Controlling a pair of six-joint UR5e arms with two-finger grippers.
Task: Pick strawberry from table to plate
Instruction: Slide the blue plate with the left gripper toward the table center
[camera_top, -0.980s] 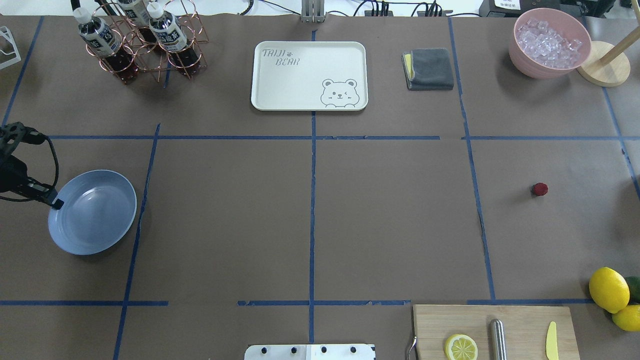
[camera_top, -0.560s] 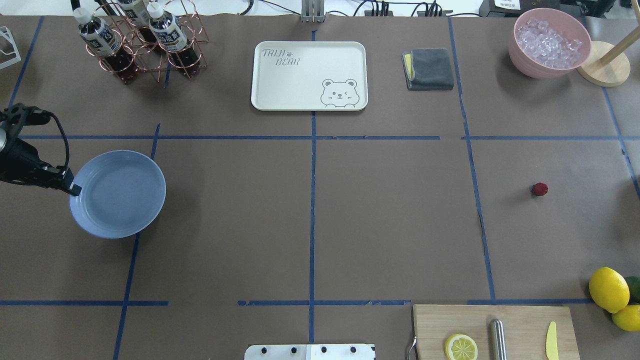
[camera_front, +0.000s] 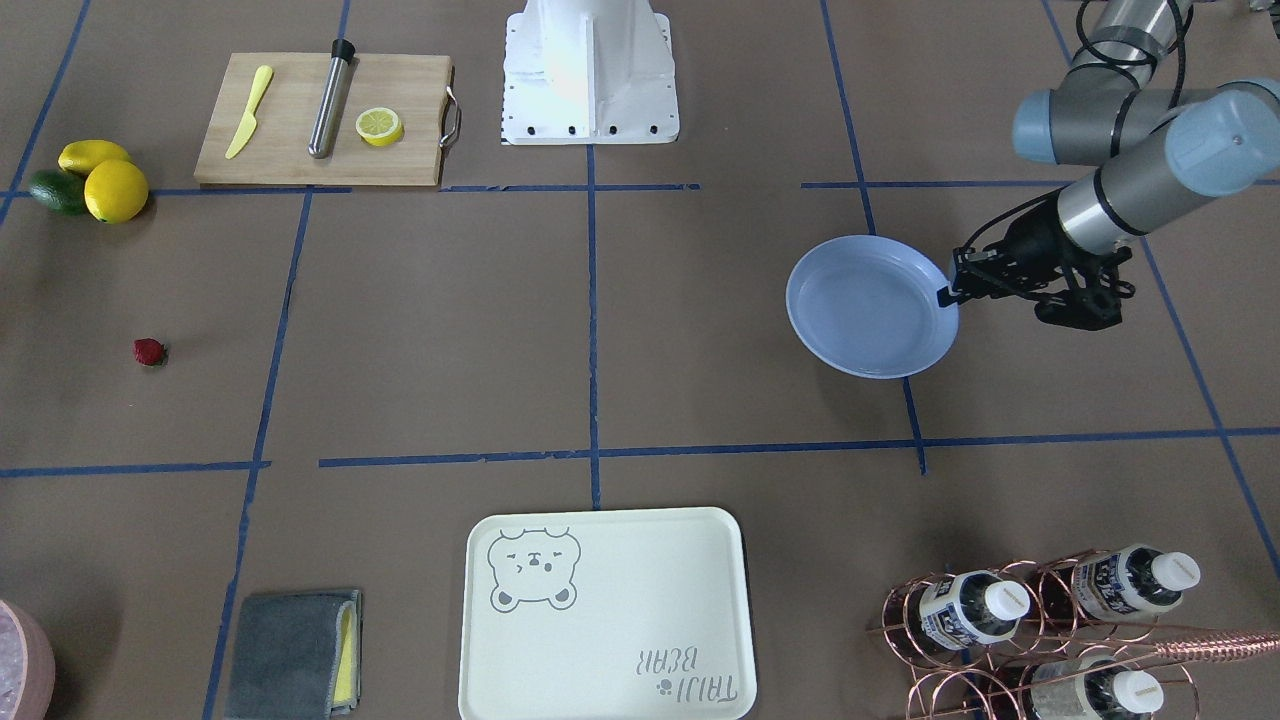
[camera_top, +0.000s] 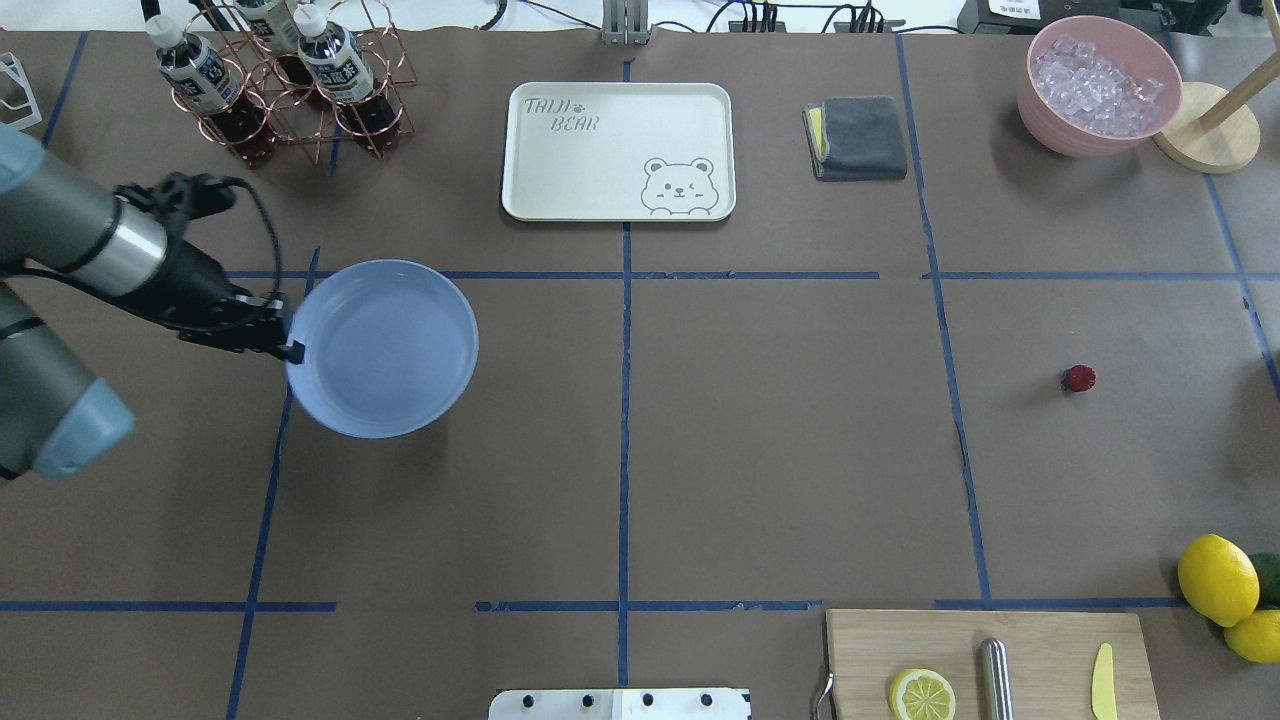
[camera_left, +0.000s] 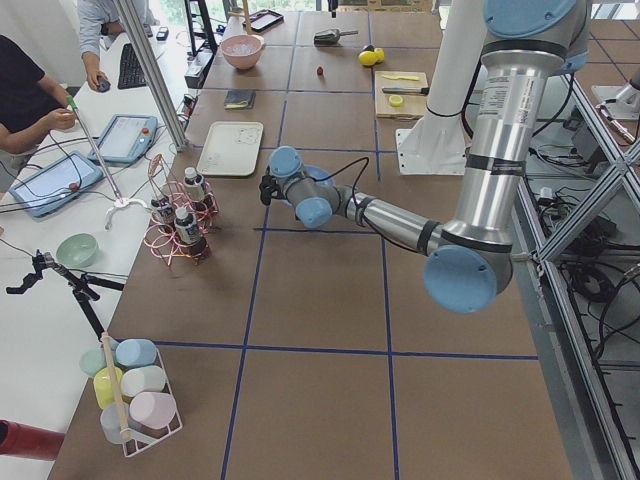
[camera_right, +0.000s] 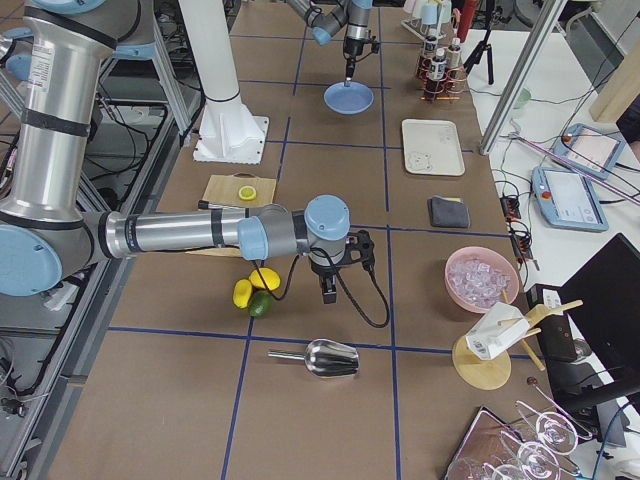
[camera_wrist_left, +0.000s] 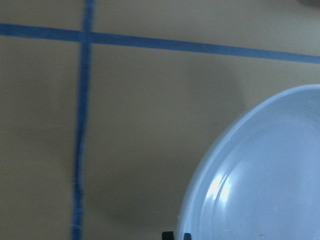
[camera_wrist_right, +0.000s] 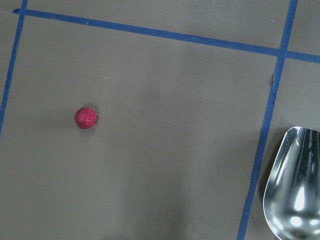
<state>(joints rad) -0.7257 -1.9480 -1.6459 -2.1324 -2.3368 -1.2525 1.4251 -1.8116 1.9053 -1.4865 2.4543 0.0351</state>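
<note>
The small dark-red strawberry (camera_top: 1079, 378) lies on the brown table (camera_top: 780, 450) at the right, and also shows as the strawberry (camera_front: 149, 351) and the strawberry (camera_wrist_right: 86, 118). My left gripper (camera_top: 290, 350) is shut on the rim of the light-blue plate (camera_top: 382, 348), holding it just above the table left of centre, with a shadow beneath. The plate (camera_front: 870, 320) is empty. In the left wrist view the plate (camera_wrist_left: 265, 175) fills the lower right. My right gripper (camera_right: 328, 293) hangs over the right side of the table; I cannot tell whether it is open or shut.
A cream bear tray (camera_top: 618, 150), a copper bottle rack (camera_top: 280, 80), a grey cloth (camera_top: 857, 137) and a pink bowl of ice (camera_top: 1100, 85) line the far side. A cutting board (camera_top: 990, 660) and lemons (camera_top: 1220, 580) sit near right. A metal scoop (camera_wrist_right: 295, 185) lies near the strawberry.
My left gripper has carried the plate to the right and slightly farther from the robot, toward the table's middle. The strawberry has not moved.
</note>
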